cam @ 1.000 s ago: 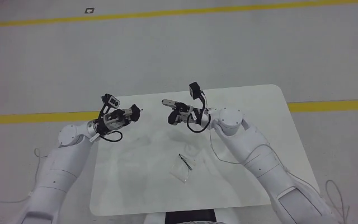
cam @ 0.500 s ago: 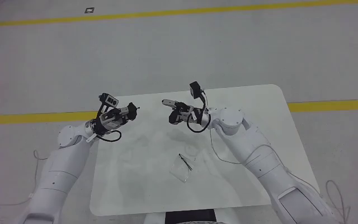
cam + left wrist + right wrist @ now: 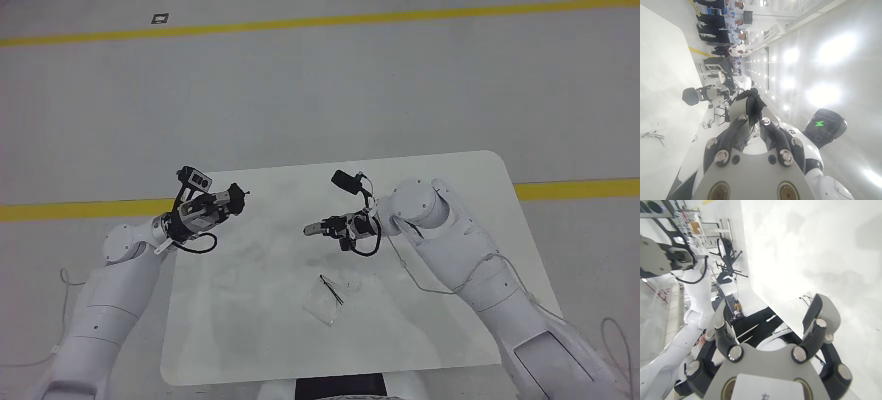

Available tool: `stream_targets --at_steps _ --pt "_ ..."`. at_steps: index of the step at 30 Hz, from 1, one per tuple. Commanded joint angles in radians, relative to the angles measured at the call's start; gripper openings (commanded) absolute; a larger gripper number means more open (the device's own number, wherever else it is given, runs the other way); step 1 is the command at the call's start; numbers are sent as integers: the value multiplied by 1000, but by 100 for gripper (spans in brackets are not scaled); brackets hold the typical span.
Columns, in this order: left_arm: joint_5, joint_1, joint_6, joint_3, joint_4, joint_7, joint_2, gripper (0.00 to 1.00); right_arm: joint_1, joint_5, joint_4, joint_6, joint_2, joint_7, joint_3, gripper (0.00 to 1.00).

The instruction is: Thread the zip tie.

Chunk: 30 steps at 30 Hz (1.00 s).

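My left gripper [image 3: 236, 196] hangs above the table's far left part, shut on a bulky black object that is bunched between its fingertips [image 3: 743, 106]. My right gripper [image 3: 314, 229] hovers over the middle of the table, pointing toward the left arm, open with nothing between its fingers [image 3: 815, 308]. The two grippers are well apart. Loose black zip ties [image 3: 331, 288] lie on the table in front of the right gripper, also seen as thin dark strips [image 3: 654, 135] in the left wrist view.
A small clear bag [image 3: 322, 308] lies on the white table [image 3: 450, 190] just beside the loose ties. The table's right half and near left corner are bare. Yellow floor lines run behind and beside the table.
The right gripper has swung down from the far side toward the table's middle, closer to the loose ties. The left gripper shifted slightly left, still shut on its black object.
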<state>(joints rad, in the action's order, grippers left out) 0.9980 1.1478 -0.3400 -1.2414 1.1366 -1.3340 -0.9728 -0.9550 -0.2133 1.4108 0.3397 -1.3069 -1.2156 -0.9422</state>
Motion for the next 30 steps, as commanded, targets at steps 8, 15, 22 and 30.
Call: stream_targets --at_steps 8,15,22,30 --pt "0 0 0 0 0 0 0 0 -5 -2 8 -6 -1 7 3 100" --pt "0 0 0 0 0 0 0 0 14 -83 25 0 1 -93 74 100" --pt "0 0 0 0 0 0 0 0 55 -116 -7 0 -10 -174 162 100" --pt "0 0 0 0 0 0 0 0 79 -26 -47 0 -10 -174 227 100"
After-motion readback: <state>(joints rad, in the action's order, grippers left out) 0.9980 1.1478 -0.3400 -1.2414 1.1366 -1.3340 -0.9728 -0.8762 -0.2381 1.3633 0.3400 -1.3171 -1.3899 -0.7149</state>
